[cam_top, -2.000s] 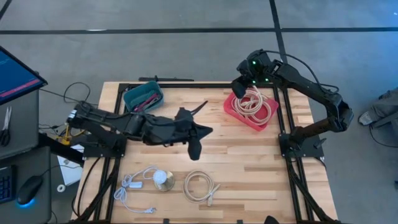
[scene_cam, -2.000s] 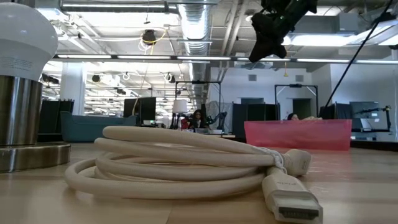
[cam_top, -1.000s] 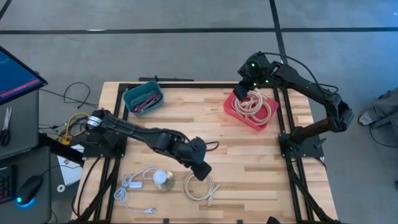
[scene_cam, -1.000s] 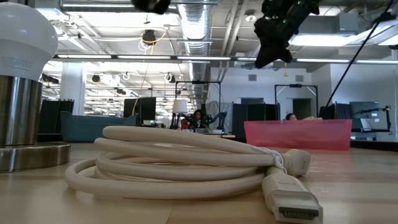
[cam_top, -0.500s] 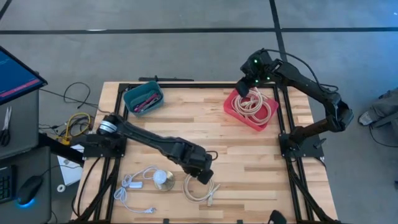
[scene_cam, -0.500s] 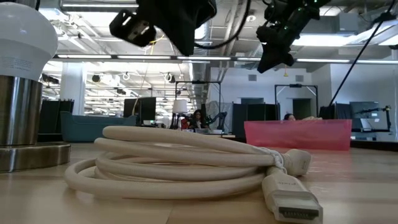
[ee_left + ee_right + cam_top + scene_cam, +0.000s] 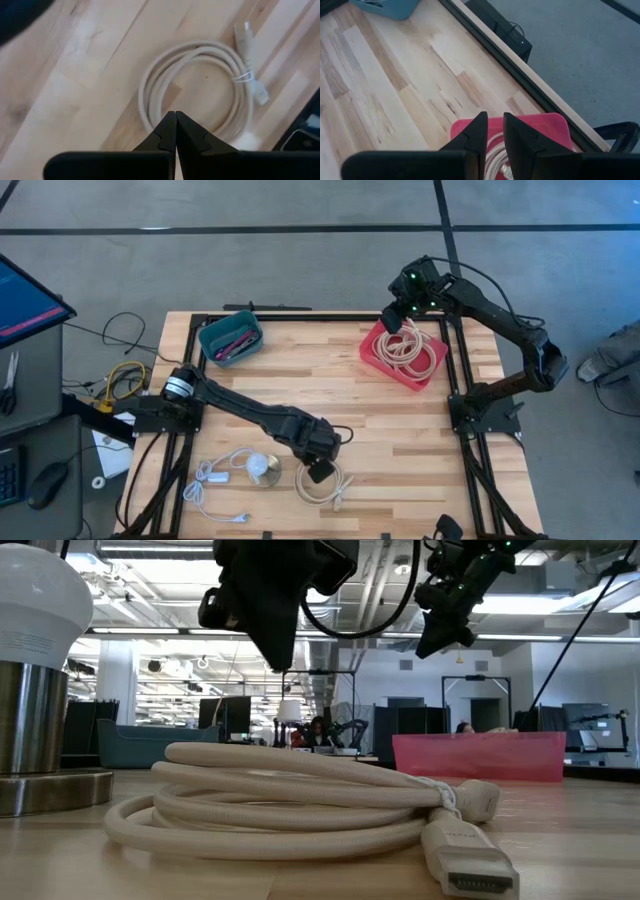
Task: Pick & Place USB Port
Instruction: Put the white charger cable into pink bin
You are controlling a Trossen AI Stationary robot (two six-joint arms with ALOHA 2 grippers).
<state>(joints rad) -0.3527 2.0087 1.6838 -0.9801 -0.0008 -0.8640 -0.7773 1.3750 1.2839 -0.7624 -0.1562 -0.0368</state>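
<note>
A coiled beige USB cable (image 7: 322,480) lies flat on the wooden table near its front edge, its plug ends (image 7: 250,65) side by side. My left gripper (image 7: 318,470) hangs shut above the coil's far rim, pointing steeply down (image 7: 175,114), clear of the cable (image 7: 300,800). My right gripper (image 7: 392,320) hovers over the far corner of the red bin (image 7: 375,352) at the table's far right. Its fingers (image 7: 493,120) stand slightly apart with nothing between them. The bin holds more coiled cable (image 7: 408,348).
A teal bin (image 7: 230,337) with small items sits at the far left. A white charger with its cord (image 7: 222,476) and a round metal base with a white bulb (image 7: 264,469) lie just left of the coil. Bare wood lies between the coil and the red bin.
My left gripper has sunk and gone toward the table's near edge, coming over the beige coil and tipping more steeply downward; it stays shut. The coil has not moved.
</note>
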